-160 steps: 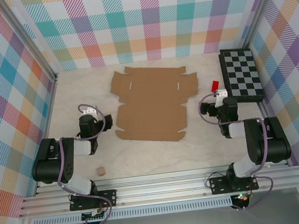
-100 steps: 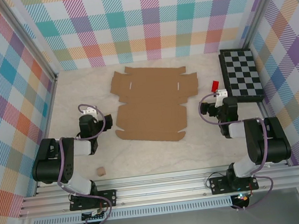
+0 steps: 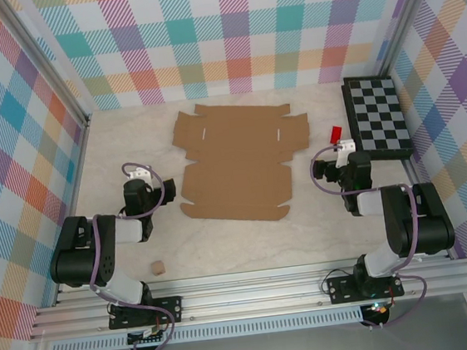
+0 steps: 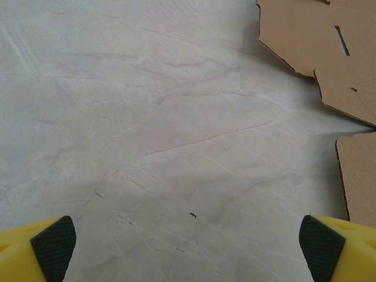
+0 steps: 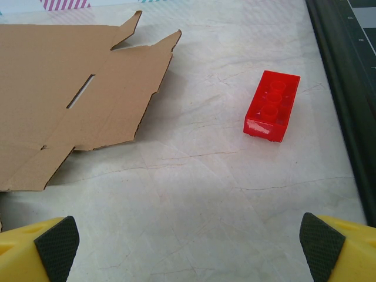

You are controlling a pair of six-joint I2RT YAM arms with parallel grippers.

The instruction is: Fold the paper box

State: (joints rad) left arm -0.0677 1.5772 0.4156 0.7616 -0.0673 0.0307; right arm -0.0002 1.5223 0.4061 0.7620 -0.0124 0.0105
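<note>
top and wrist views, before the first fold. nothing has moved in the last moment: both my arms sit as they did and the paper box (image 3: 236, 162) lies untouched, so i judge the folding not yet begun. my left gripper (image 4: 188, 247) and right gripper (image 5: 188, 245) stand wide open and empty over the bare table (image 4: 147, 117), one either side of the sheet. the box is a flat brown die-cut sheet, mid-table toward the far wall, with notched flaps and two slits; a red brick (image 5: 272, 106) lies near its right edge
</note>
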